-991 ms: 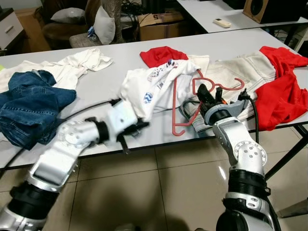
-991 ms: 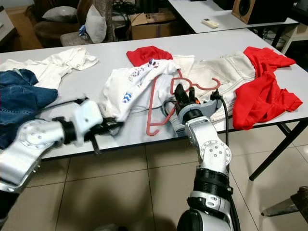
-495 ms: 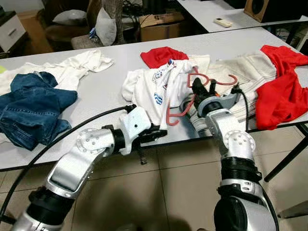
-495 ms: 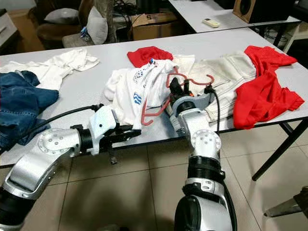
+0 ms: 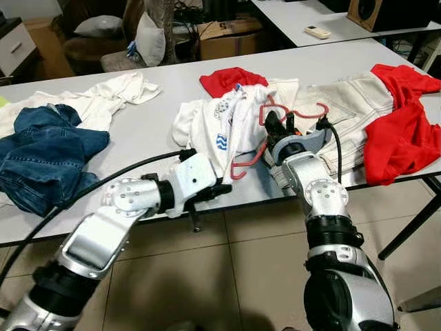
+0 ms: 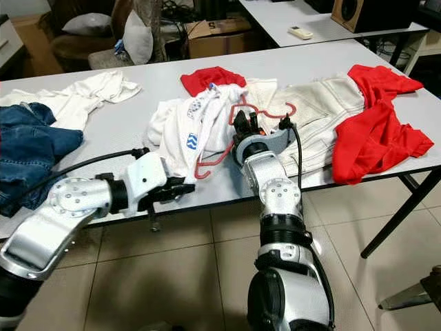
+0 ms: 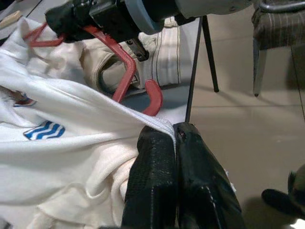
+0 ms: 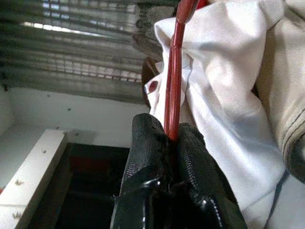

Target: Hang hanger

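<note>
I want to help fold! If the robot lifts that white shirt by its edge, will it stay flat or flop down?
Probably flop: the white shirt already lies crumpled and draped on the table. The left gripper pinches a thin hem, so it likely sags. The red hanger looks stiff.

Jeans (image 5: pixel 45 155) lie left on the table (image 5: pixel 141 124), hanger (image 5: pixel 256 148) mid-table, trousers (image 5: pixel 348 114) right.

My white shirt (image 5: pixel 213 127) is covering part of the red hanger (image 5: pixel 251 153), and I can see where my right gripper (image 5: pixel 274 128) is clamping it.
</note>
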